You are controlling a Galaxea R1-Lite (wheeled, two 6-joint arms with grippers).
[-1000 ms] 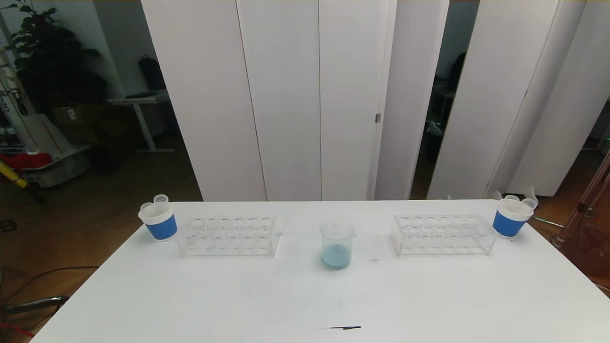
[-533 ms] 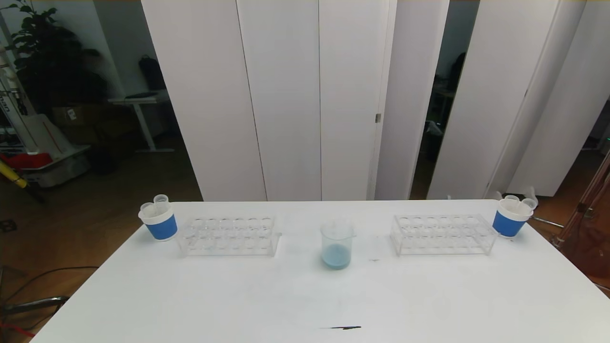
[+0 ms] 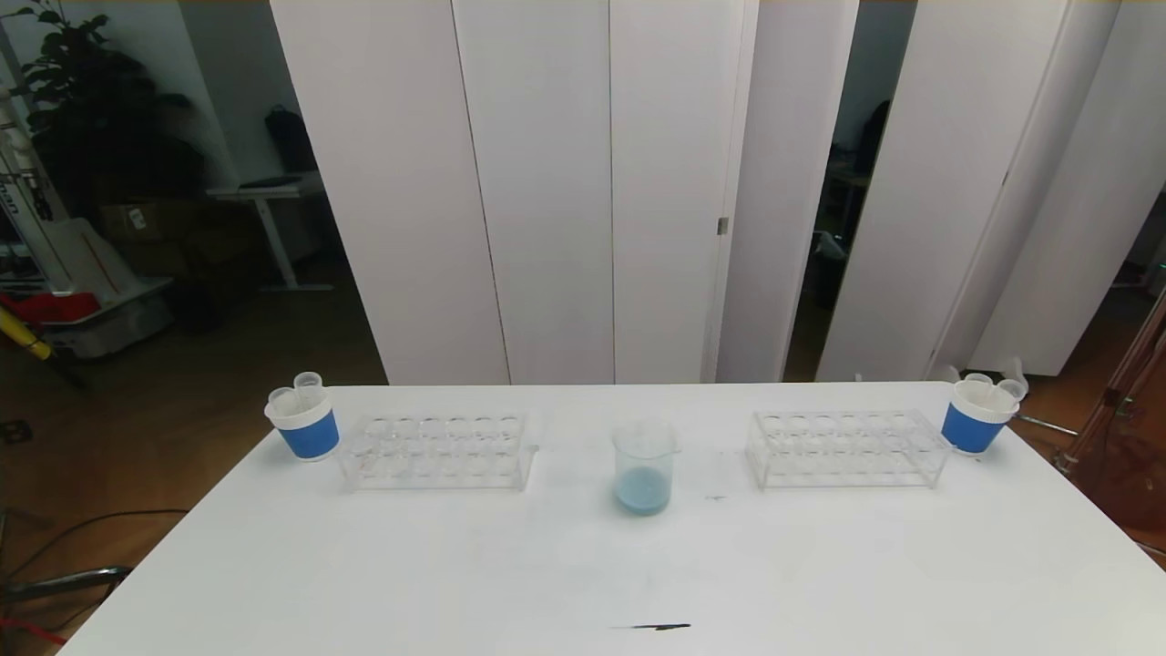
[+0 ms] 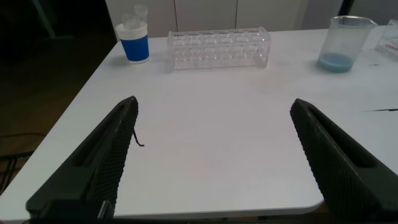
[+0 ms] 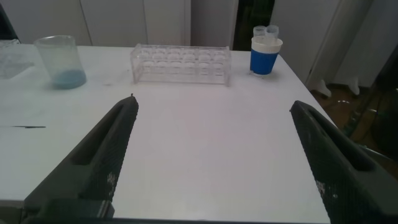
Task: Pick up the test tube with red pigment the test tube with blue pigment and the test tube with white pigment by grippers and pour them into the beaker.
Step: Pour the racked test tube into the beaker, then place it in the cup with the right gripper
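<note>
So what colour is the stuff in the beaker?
Pale blue, pooled at the bottom of the beaker; clearest in the head view.

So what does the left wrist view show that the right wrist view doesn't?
Only the left wrist view shows the left end effector, open above the near table edge, plus the whole left rack and left cup. Only the right wrist view shows the right end effector, also open, the whole right rack and right cup. Both show the beaker holding pale blue liquid, on the white table.

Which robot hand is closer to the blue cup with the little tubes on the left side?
Left. The left tool sits back at the near table edge on that cup's side; the right tool is across the table.
</note>
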